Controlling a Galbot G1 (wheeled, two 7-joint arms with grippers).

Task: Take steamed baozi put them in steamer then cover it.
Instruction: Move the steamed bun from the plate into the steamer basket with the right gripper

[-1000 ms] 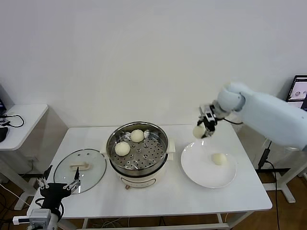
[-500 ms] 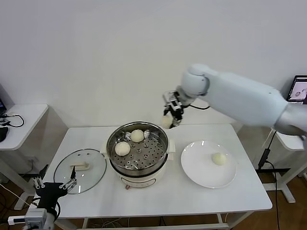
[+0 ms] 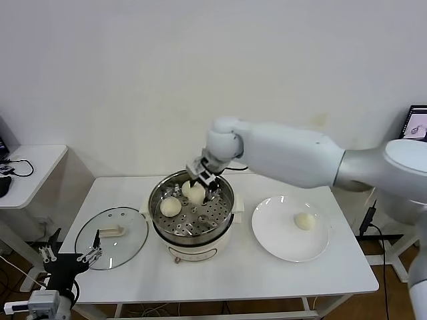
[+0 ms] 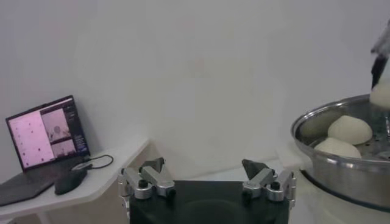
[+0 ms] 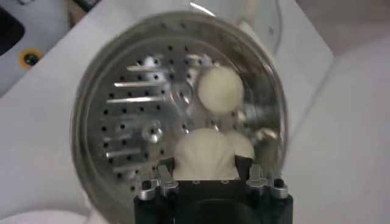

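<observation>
The steamer [image 3: 208, 219] stands mid-table, its steel pot open. My right gripper [image 3: 201, 187] is shut on a cream-white baozi [image 3: 194, 195] and holds it low over the back of the perforated tray [image 5: 128, 122]. The right wrist view shows this baozi [image 5: 206, 155] between the jaws of my right gripper [image 5: 206, 175]. Two baozi lie in the steamer: one at the left [image 3: 170, 207] and one right behind the held one, mostly hidden. A fourth baozi [image 3: 305, 221] lies on the white plate [image 3: 270, 245]. My left gripper [image 3: 65, 254] is open and empty, raised at the table's front left.
The glass lid [image 3: 111, 237] with its cream handle lies flat on the table left of the steamer. The left wrist view shows the steamer's rim [image 4: 341, 164]. A side table [image 3: 30, 167] stands at the far left.
My right arm has swung left from above the plate, carrying the baozi to above the steamer. My left gripper has hardly moved at the lower left.
</observation>
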